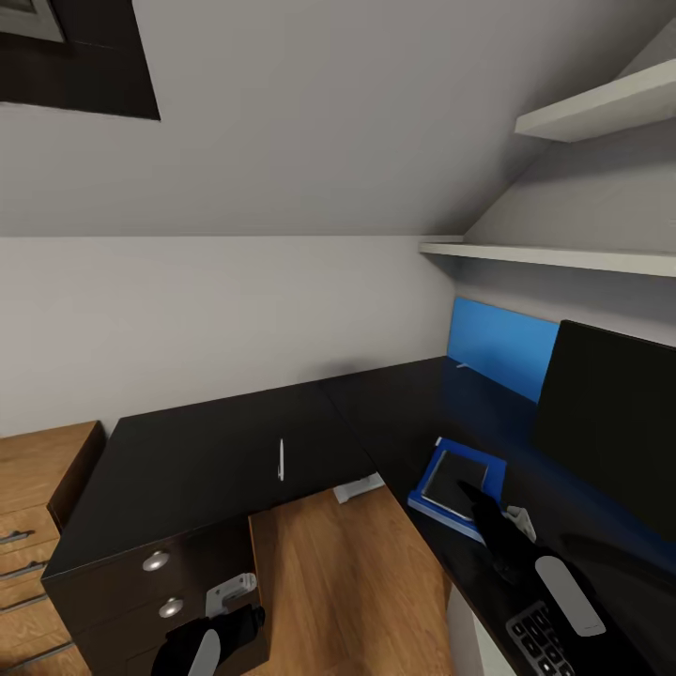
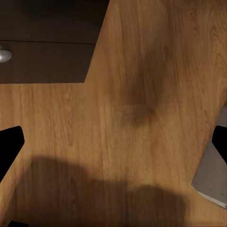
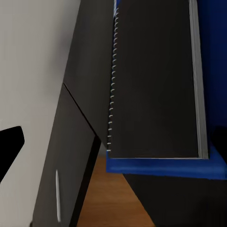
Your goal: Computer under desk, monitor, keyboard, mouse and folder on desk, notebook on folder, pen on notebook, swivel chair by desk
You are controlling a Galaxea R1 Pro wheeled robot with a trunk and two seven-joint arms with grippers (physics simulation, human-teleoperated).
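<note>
The right gripper [image 1: 483, 502] hangs empty with fingers parted just above the notebook [image 1: 454, 480], which lies on the folder [image 1: 427, 499] on the desk [image 1: 188, 469]; its arm reaches forward over the keyboard [image 1: 540, 640] beside the monitor [image 1: 610, 422]. The left gripper [image 1: 221, 624], also open and empty, points down at the floor [image 1: 347, 582] beside the drawers [image 1: 155, 587]. The pen [image 1: 281, 460] lies apart on the desk.

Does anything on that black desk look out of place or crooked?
Yes. The white pen lies alone on the left wing of the desk, apart from the notebook stacked on the blue folder. That folder sits askew, and its corner pokes out past the desk's edge.
</note>
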